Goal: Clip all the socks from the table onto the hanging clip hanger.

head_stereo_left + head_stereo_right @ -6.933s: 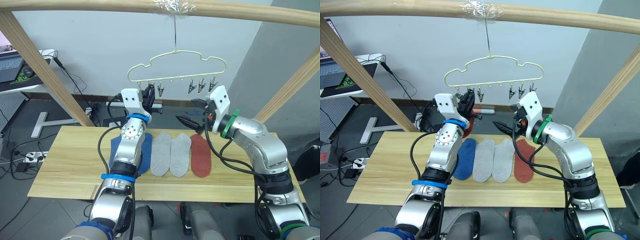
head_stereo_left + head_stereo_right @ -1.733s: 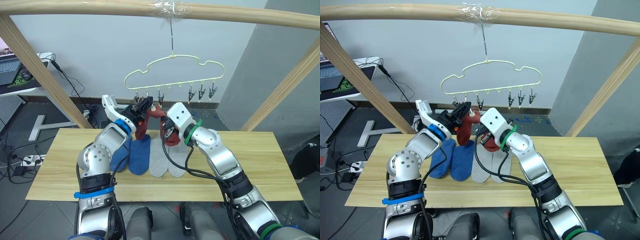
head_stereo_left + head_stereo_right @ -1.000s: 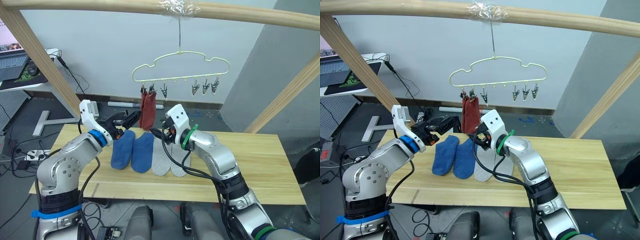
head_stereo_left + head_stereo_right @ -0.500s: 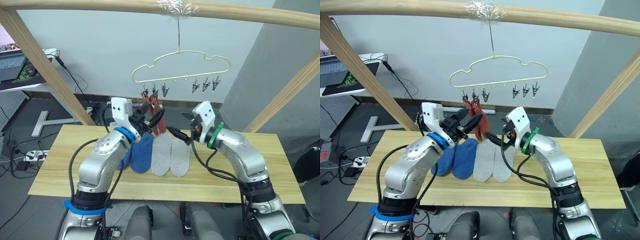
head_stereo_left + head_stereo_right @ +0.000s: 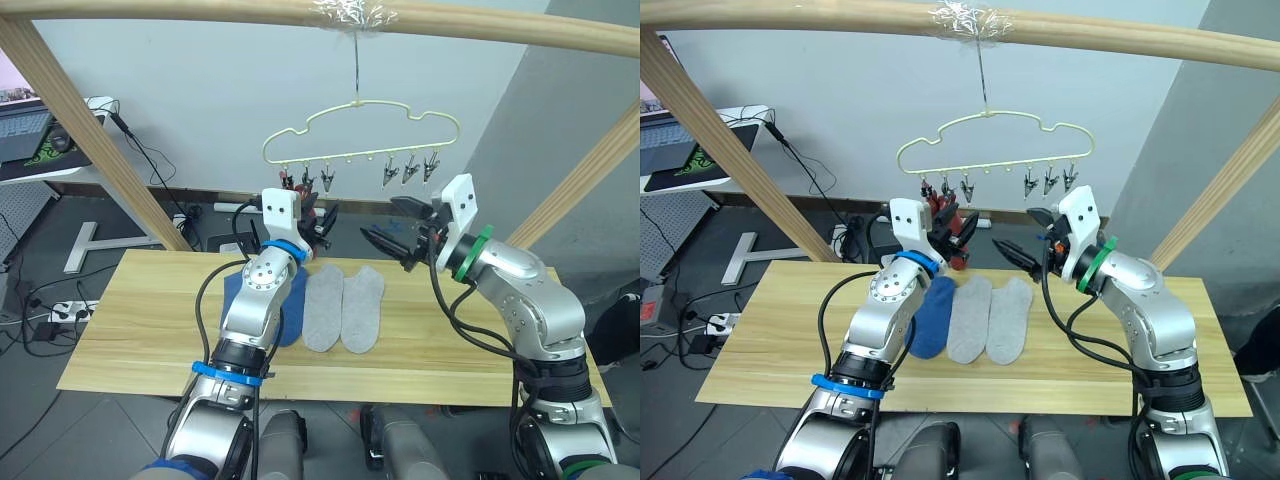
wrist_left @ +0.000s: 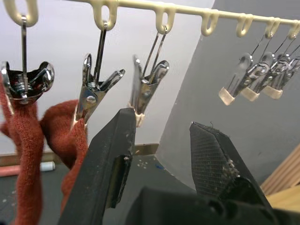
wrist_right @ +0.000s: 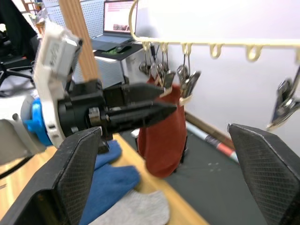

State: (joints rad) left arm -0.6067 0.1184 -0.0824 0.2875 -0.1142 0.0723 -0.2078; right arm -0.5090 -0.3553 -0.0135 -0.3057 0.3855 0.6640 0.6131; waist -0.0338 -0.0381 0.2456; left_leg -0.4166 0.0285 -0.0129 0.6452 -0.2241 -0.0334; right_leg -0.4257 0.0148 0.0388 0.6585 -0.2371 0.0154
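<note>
Left gripper: fingers parted, holding nothing, raised just under the clip hanger, close by its third clip.

Right gripper: fingers spread wide, empty, held at about the same height, below the hanger's right end.

Clip hanger: cream wire, hung by its hook from the wooden frame bar. Its two leftmost clips each grip a rust red sock; four clips stand free, one next to the red pair and three bunched at the far right.

Socks left to hang: two light grey socks and blue socks, side by side on the table, on the robot's side of the hanger, long axes running away from the robot.

Key relation: the remaining socks lie lower than both grippers and back toward the robot. The blue ones sit under the left arm; the grey pair lies between the arms, its right sock likely an easier reach for the right gripper.
</note>
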